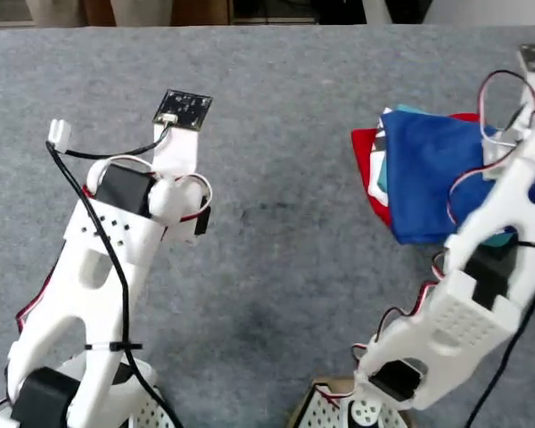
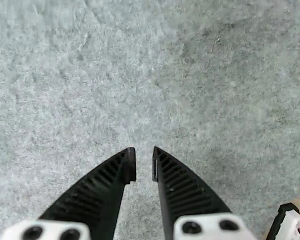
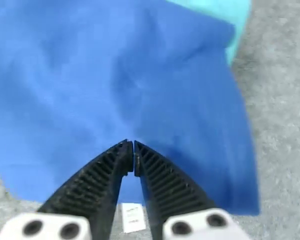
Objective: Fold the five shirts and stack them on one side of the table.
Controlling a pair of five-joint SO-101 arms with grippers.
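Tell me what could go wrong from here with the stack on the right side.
1. The right gripper sits close over the blue shirt with its jaws shut. If the tips catch cloth as the arm pulls away, the top fold may drag open.
2. The stack is uneven: the red shirt and the teal shirt stick out from under the blue one, so a nudge from that arm could skew it further.

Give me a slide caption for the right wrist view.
Right gripper, shut, over the blue shirt, with a teal shirt peeking out beneath.
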